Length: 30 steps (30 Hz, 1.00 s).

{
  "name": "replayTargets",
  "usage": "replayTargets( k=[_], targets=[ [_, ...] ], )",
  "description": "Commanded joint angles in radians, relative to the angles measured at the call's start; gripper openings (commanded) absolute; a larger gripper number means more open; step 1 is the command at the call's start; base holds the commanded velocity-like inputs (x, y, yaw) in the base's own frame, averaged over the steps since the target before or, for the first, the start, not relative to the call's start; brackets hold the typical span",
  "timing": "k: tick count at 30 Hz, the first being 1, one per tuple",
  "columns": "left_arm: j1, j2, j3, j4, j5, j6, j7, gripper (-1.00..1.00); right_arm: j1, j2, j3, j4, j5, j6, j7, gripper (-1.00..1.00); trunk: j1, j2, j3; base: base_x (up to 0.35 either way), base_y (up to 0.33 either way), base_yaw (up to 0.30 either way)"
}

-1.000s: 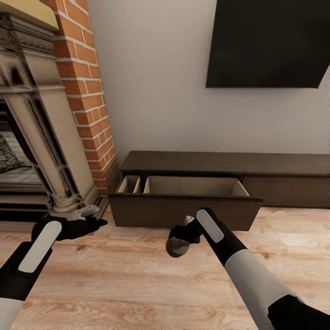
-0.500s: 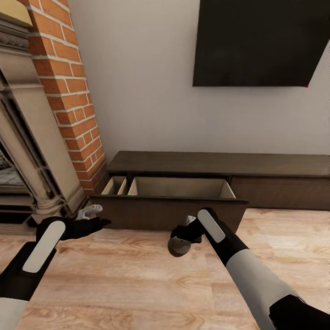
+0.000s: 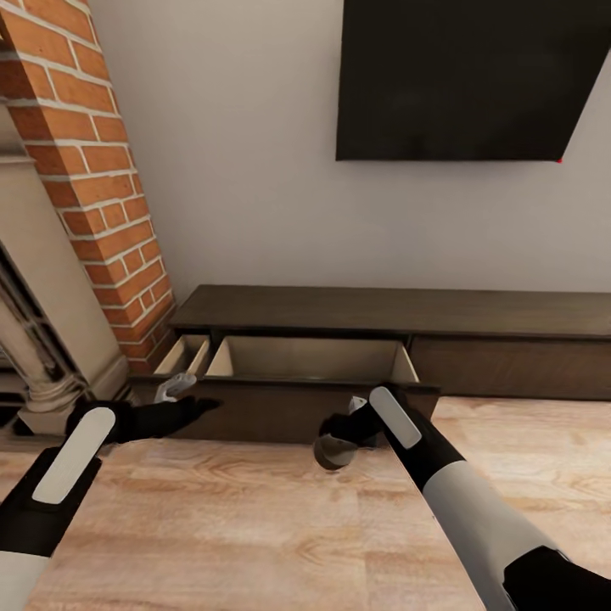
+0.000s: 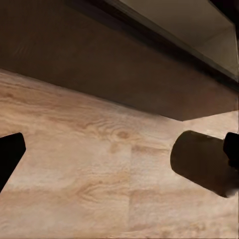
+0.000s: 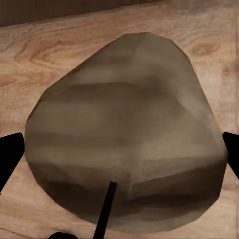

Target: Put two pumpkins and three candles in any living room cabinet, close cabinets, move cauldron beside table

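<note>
While the head camera faces the wall, the cabinet (image 3: 399, 310) runs low along it, dark brown, with one wide drawer (image 3: 310, 361) pulled out toward the robot. Drawer interior is pale wood; nothing can be made out lying inside from this angle. A narrower compartment (image 3: 182, 355) with the same pale lining is open just left of it, beside the brick column (image 3: 93, 178). A black wall panel (image 3: 467, 81) hangs above the cabinet.

Right gripper (image 3: 338, 445): clamped on a candle (image 3: 333, 452), a short beige-tan cylinder held low over the wood floor (image 3: 255, 526), just in front of the open drawer's dark front. In the right wrist view the candle (image 5: 127, 129) sits between the two dark fingertips (image 5: 10, 154) at either edge, its wick a thin dark line, with floor planks behind it.

Left gripper (image 3: 182, 399): held out near the left end of the drawer front, above the floor. Its fingers are spread with nothing between them; the left wrist view shows one dark fingertip (image 4: 10, 154) at each edge and bare floor ahead. That same view catches the candle (image 4: 201, 162) held by the right gripper, dark in shadow, with the drawer's dark front (image 4: 99, 64) and pale interior beyond.

Both arms are apart, the candle between them, nearer the right.
</note>
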Motion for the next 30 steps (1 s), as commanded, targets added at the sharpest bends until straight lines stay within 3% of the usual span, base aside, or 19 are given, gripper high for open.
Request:
replayTargets(
  k=[1, 3, 6, 8, 13, 15, 22, 23, 24, 26, 28, 30],
  targets=[
    [-0.001, 0.01, -0.002, 0.0, 0.044, 0.002, -0.025, 1.0, -0.001, 0.0, 0.002, -0.018, -0.014, -0.001, -0.012, -1.0, 0.0, 0.0, -0.001, 0.212, -0.215, 0.0],
    [-0.001, 0.042, -0.006, 0.0, 0.115, 0.004, -0.09, 1.0, -0.001, -0.001, 0.003, -0.076, -0.014, -0.004, -0.012, -1.0, 0.0, 0.0, -0.001, 0.202, -0.202, 0.0],
    [0.0, 0.063, -0.008, 0.002, 0.179, 0.006, -0.144, 1.0, -0.001, -0.006, 0.004, -0.109, -0.014, -0.005, -0.012, -1.0, 0.0, 0.0, -0.001, 0.173, -0.173, 0.0],
    [0.0, 0.086, -0.008, 0.004, 0.24, 0.007, -0.177, 1.0, -0.001, -0.008, 0.004, -0.12, -0.014, -0.005, -0.012, -1.0, 0.0, 0.0, -0.001, 0.078, -0.078, 0.0],
    [0.003, 0.167, -0.01, 0.007, 0.444, 0.008, -0.2, 1.0, -0.001, -0.009, 0.004, -0.128, -0.014, -0.004, -0.011, -1.0, 0.0, 0.0, -0.001, 0.019, -0.019, 0.0],
    [0.004, 0.187, -0.017, 0.007, 0.505, 0.008, -0.202, 1.0, -0.001, -0.009, 0.005, -0.136, -0.014, -0.004, -0.011, -1.0, 0.0, 0.0, -0.001, 0.003, -0.003, 0.0],
    [0.005, 0.209, -0.04, 0.006, 0.612, 0.008, -0.204, 1.0, 0.001, -0.01, 0.004, -0.156, -0.014, -0.003, -0.01, -1.0, 0.0, 0.0, -0.001, 0.0, 0.0, 0.0],
    [0.006, 0.211, -0.041, 0.006, 0.645, 0.009, -0.204, 1.0, 0.001, -0.01, 0.004, -0.156, -0.014, -0.003, -0.01, -1.0, 0.0, 0.0, -0.001, 0.0, 0.0, 0.0],
    [0.006, 0.211, -0.041, 0.006, 0.656, 0.009, -0.204, 1.0, 0.001, -0.01, 0.004, -0.156, -0.014, -0.003, -0.01, -1.0, 0.0, 0.0, -0.001, 0.0, 0.0, 0.0],
    [0.007, 0.212, -0.047, 0.001, 0.722, 0.013, -0.205, 1.0, 0.001, -0.01, 0.004, -0.156, -0.014, -0.003, -0.01, -1.0, 0.0, 0.0, -0.001, 0.0, 0.0, 0.0],
    [0.011, 0.213, -0.074, -0.005, 0.789, 0.014, -0.205, 1.0, 0.001, -0.01, 0.004, -0.157, -0.014, -0.003, -0.01, -1.0, 0.0, 0.0, -0.001, 0.025, 0.0, 0.0],
    [0.013, 0.22, -0.099, -0.009, 0.829, 0.014, -0.206, 1.0, 0.001, -0.01, 0.004, -0.157, -0.014, -0.003, -0.01, -1.0, 0.0, 0.0, -0.001, 0.126, 0.0, 0.0]
  ],
)
